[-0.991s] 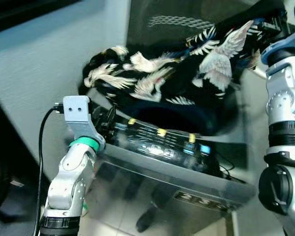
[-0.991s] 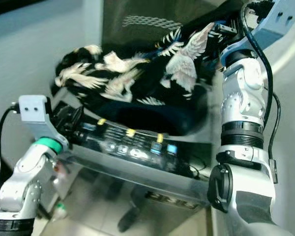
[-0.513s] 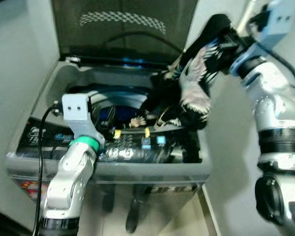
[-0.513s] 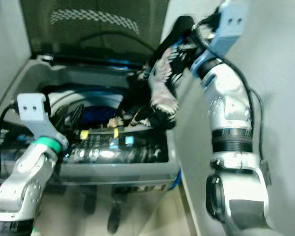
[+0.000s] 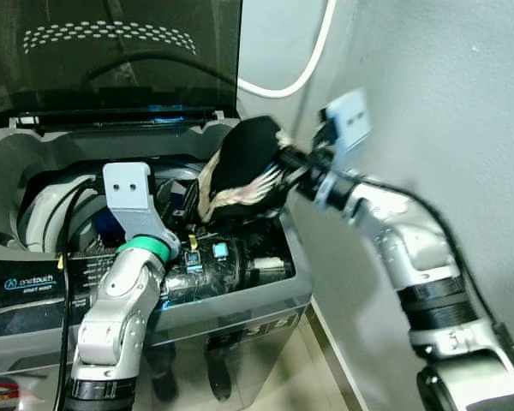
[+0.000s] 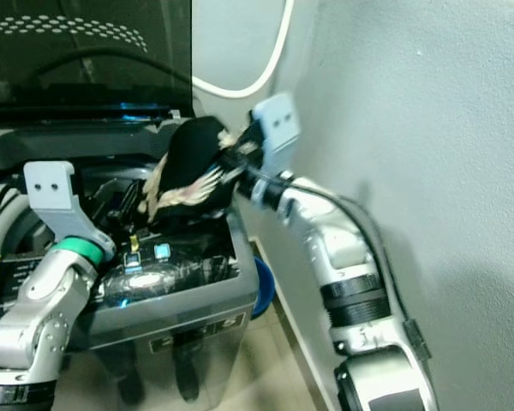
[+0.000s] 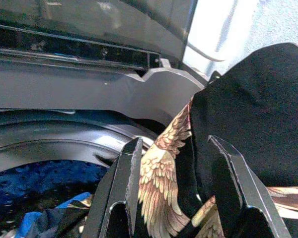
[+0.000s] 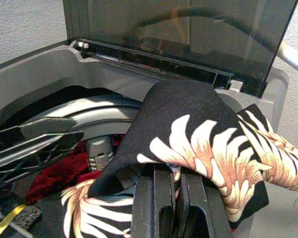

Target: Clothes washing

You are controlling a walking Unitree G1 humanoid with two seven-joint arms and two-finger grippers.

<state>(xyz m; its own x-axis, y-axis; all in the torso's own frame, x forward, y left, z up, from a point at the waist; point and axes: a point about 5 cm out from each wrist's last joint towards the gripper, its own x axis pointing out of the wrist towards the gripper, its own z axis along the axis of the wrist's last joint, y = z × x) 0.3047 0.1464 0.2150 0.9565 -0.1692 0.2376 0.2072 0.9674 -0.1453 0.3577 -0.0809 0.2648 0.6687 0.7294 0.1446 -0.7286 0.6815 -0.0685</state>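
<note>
Over the open tub of a grey top-loading washing machine (image 5: pixel 265 295), the right gripper (image 8: pixel 170 198) held a black shirt (image 5: pixel 244 167) printed with cream feathers and wings. Its two black fingers were pressed close together with the cloth pinched between them, and the fabric bunched up and draped over them. The shirt hung above the machine's right rear corner, its lower folds trailing down toward the tub and the control panel (image 5: pixel 214 257), where small blue lights glowed. The right arm reached in from beside the pale wall (image 5: pixel 428 103), with a white hose (image 5: pixel 304 73) curving along the wall behind it.

The left gripper (image 7: pixel 176 198) was at the front of the tub, just above the control panel, pointing inward. Its fingers (image 7: pixel 121 183) stood apart, with a fold of the winged cloth lying between them; whether they touched it could not be told. Beyond them the steel rim of the drum curved past, with something blue lying lower in the drum. The right wrist view showed a dark red garment (image 8: pixel 59 173) down in the drum. The smoky, see-through lid (image 5: pixel 111 51) stood raised at the back.
</note>
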